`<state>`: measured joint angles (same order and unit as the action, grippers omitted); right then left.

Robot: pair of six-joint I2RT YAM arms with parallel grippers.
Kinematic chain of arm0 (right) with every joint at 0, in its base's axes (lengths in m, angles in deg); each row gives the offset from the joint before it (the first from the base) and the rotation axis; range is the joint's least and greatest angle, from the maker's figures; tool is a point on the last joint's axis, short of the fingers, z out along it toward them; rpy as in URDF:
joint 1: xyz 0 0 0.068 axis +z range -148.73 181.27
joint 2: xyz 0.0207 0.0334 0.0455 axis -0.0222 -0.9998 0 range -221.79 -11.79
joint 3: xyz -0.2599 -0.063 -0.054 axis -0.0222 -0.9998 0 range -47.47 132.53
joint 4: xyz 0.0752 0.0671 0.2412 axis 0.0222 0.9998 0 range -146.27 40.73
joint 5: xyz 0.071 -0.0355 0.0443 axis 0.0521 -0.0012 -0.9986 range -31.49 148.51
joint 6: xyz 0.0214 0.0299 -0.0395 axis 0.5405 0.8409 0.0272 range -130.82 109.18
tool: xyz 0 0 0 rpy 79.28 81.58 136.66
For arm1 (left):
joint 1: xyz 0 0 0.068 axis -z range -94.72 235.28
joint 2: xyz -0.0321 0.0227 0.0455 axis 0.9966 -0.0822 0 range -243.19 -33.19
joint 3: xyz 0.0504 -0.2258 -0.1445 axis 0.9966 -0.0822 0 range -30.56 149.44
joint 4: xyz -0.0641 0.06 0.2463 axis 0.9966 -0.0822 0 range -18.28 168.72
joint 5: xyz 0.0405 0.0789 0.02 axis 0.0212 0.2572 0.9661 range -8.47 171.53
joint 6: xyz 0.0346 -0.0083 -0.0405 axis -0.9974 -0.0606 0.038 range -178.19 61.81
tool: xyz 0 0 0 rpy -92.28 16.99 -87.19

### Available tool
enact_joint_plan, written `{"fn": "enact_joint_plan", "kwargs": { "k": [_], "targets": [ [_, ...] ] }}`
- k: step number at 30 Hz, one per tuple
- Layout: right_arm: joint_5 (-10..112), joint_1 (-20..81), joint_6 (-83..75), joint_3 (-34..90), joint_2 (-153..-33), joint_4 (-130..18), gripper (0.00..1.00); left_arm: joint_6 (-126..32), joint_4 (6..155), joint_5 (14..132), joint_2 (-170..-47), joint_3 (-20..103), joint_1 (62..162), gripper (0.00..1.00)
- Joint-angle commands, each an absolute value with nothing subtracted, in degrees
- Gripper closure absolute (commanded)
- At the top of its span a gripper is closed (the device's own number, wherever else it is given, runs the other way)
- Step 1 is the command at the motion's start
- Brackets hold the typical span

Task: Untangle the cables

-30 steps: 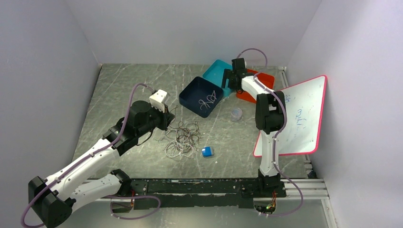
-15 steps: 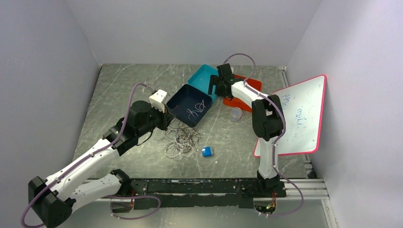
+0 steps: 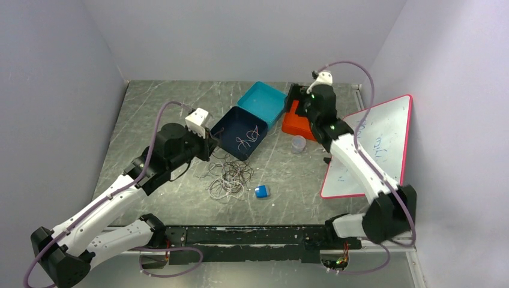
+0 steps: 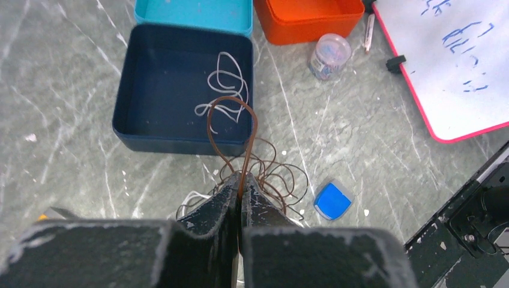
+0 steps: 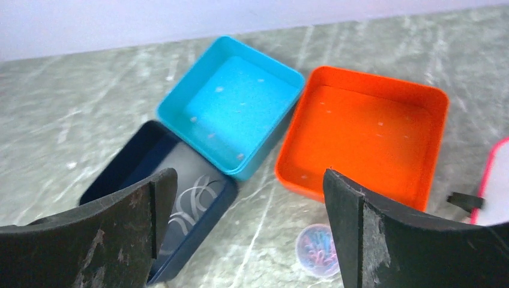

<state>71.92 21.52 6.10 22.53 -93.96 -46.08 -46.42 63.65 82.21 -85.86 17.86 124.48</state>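
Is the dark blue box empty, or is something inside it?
Not empty. A whitish cable lies looped on the floor of the dark blue box.

The right arm point(image 3: 354, 159) has lifted and folded out rightward, right gripper point(image 5: 246, 180) now above the orange tray point(image 3: 294, 125). That tray, the teal tray point(image 3: 262, 101) and the navy tray point(image 3: 229, 131) slid left toward the cables point(image 3: 229, 174).

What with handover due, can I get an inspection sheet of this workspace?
Surface: grey marbled table, scratched.
Job's things: tangled cable pile in front of the navy tray; one whitish cable inside it.
Clutter: teal tray, orange tray, blue block, clear cup, whiteboard.
Claws: left claw shut on a brown cable loop; right claw open above the trays.
Cables: purple hoses along both arms.
Surroundings: plain walls.
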Motion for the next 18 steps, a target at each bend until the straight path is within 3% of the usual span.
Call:
{"fn": "enact_joint_plan", "kwargs": {
  "k": [1,9,18],
  "targets": [
    [58.47,21.57,2.91,8.75,-84.03,-61.87,0.05,-49.53,62.71,81.26,-86.05,23.74,124.29,0.93],
    [38.92,22.41,3.90,0.67,-72.87,-65.93,0.05,-51.82,61.47,76.94,-88.50,31.79,124.30,0.93],
    [30.69,34.57,2.94,-4.97,-74.60,-75.18,0.08,-51.47,62.20,73.35,-89.81,36.96,124.26,0.93]
  ]
}}
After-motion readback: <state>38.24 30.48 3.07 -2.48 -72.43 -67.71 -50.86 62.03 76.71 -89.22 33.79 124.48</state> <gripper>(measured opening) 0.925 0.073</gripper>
